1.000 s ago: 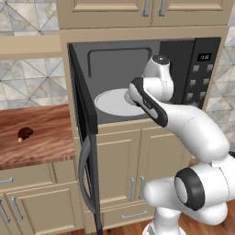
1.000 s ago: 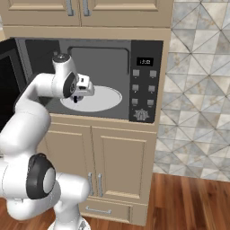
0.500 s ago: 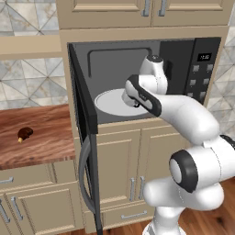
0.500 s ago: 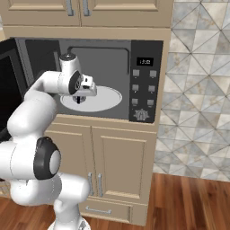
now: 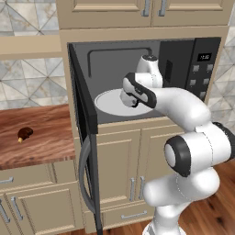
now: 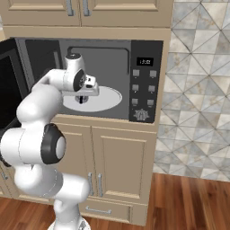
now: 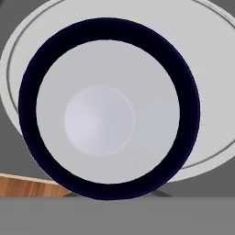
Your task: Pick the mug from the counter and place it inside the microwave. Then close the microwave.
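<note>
The gripper [image 6: 81, 99] is reached inside the open microwave [image 5: 202, 69], held low over the white turntable plate [image 5: 110, 103]. In the hand view the mug [image 7: 109, 108] is seen from straight above, its dark rim and pale inside lying over the plate, so it is placed within the microwave cavity. Whether the fingers are spread or pressed against the mug cannot be told, and whether the mug touches the plate cannot be told either. The microwave door [image 5: 85, 137] is swung wide open toward the counter [image 5: 41, 137], on which a small dark-brown lump [image 5: 25, 133] is left
</note>
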